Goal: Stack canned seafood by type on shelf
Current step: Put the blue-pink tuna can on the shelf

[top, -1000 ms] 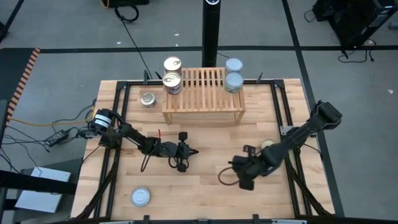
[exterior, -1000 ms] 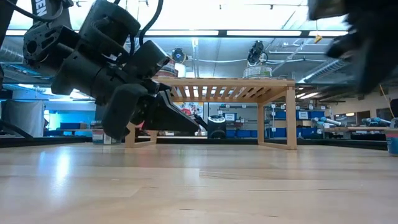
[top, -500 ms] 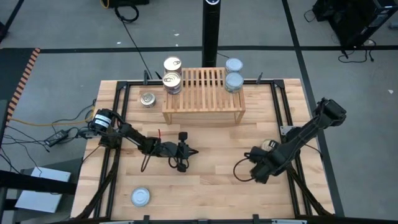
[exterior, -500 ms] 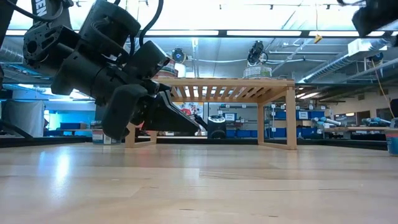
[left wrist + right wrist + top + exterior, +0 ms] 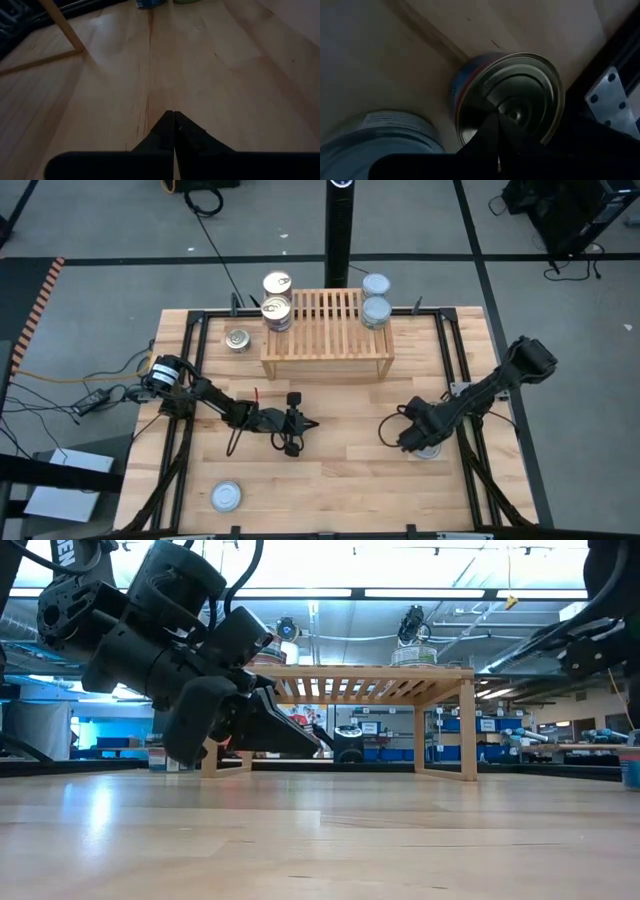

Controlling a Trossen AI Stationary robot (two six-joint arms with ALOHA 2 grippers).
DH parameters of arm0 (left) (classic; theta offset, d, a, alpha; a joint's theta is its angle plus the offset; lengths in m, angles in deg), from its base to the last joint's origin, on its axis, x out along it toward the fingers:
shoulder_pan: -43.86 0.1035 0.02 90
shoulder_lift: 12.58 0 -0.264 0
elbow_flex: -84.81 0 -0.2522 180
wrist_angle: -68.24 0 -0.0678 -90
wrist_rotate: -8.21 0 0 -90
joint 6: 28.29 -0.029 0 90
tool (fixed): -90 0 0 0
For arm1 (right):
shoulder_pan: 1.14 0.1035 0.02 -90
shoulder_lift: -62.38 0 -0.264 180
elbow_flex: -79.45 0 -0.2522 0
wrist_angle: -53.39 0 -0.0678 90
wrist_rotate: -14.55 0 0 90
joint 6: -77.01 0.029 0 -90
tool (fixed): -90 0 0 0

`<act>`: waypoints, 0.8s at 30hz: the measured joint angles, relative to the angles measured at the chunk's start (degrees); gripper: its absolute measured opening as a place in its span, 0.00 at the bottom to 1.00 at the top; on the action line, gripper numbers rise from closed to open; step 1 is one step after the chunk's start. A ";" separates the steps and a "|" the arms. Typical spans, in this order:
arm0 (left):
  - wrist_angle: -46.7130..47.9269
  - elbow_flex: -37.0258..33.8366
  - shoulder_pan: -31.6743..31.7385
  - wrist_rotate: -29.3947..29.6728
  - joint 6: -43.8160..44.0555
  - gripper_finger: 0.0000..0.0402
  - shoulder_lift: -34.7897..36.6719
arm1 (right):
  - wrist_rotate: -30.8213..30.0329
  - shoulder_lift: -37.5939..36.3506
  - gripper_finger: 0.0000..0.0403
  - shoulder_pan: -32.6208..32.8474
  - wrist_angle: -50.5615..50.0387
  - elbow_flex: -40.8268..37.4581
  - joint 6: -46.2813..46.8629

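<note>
Right of the shelf [image 5: 327, 330], near the table's edge, the right gripper [image 5: 496, 131] hangs with fingers pressed together over a silver-lidded tin [image 5: 507, 100], a second tin [image 5: 380, 132] just beside it. Descending unopened, it could shove the tin toward the frame rail. Left gripper [image 5: 173, 130], pressed together, waits before the shelf.

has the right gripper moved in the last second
Yes. In the high view the right gripper has swung back toward the table's right edge, away from the shelf side, and now sits shut over tins by the right rail.
</note>
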 joint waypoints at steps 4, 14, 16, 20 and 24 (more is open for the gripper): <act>-0.04 0.00 0.00 0.00 0.88 0.01 0.00 | -1.99 -0.12 0.01 -1.49 4.14 0.27 -3.39; -0.67 0.00 0.00 0.00 3.38 0.01 0.00 | -4.79 0.31 0.01 -6.01 24.94 4.61 -16.65; -0.67 0.02 -0.02 0.00 4.19 0.01 0.00 | -4.75 0.75 0.01 -6.85 31.32 4.55 -20.99; -0.66 0.01 -0.12 -0.01 5.83 0.01 0.00 | -3.00 1.35 0.01 -7.79 40.60 4.67 -29.51; -1.08 0.02 -0.22 -0.02 7.30 0.01 0.00 | -2.73 1.17 0.01 -7.33 38.87 8.96 -34.23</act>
